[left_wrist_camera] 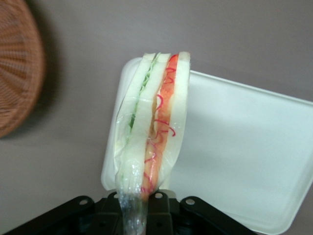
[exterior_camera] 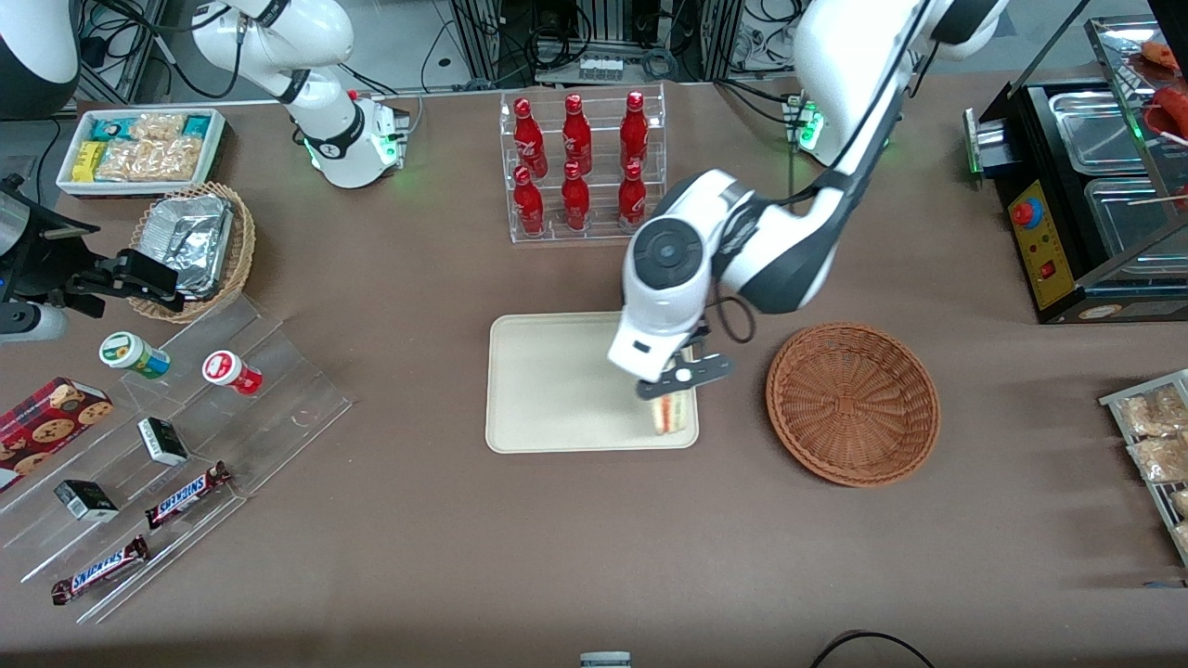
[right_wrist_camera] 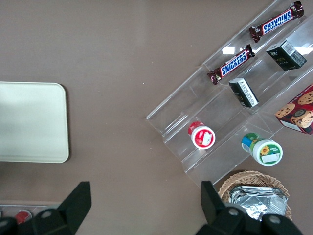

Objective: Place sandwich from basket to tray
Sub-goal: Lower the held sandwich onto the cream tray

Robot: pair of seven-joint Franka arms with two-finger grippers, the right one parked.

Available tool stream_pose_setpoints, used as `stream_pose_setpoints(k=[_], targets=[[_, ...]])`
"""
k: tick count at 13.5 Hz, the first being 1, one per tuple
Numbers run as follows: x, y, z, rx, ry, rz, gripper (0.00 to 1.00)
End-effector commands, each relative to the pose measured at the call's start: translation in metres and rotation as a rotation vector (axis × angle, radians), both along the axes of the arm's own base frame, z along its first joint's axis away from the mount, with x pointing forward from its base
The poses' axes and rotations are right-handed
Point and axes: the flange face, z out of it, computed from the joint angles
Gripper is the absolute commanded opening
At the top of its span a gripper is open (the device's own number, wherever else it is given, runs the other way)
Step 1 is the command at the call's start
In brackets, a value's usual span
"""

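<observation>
The sandwich (exterior_camera: 674, 413) (left_wrist_camera: 154, 132), a plastic-wrapped wedge of pale bread with red, orange and green filling, hangs over the corner of the cream tray (exterior_camera: 557, 390) (left_wrist_camera: 254, 156) that lies nearest the basket and the front camera. My left gripper (exterior_camera: 670, 385) (left_wrist_camera: 140, 211) is shut on the sandwich's wrapped end, well above the tray. The round reddish-brown wicker basket (exterior_camera: 852, 403) (left_wrist_camera: 17, 68) stands empty beside the tray, toward the working arm's end of the table. Whether the sandwich touches the tray I cannot tell.
A clear rack of red bottles (exterior_camera: 580, 167) stands farther from the front camera than the tray. An acrylic stepped shelf with snack bars and cups (exterior_camera: 167, 445) and a foil-filled lighter basket (exterior_camera: 195, 246) lie toward the parked arm's end. A black food warmer (exterior_camera: 1086, 195) is at the working arm's end.
</observation>
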Motion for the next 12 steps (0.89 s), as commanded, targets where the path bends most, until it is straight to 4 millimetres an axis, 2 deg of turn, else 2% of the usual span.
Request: stream_pose_setpoints(k=[1,4,8,12], targets=[[-0.014,-0.033,-0.019,-0.002,0.015,-0.051,0.00],[-0.029,-0.055,-0.060,0.002,0.034,-0.116,0.00],[-0.037,-0.066,-0.100,0.026,0.028,-0.150,0.00],[-0.039,-0.069,-0.116,0.030,0.032,-0.155,0.00]])
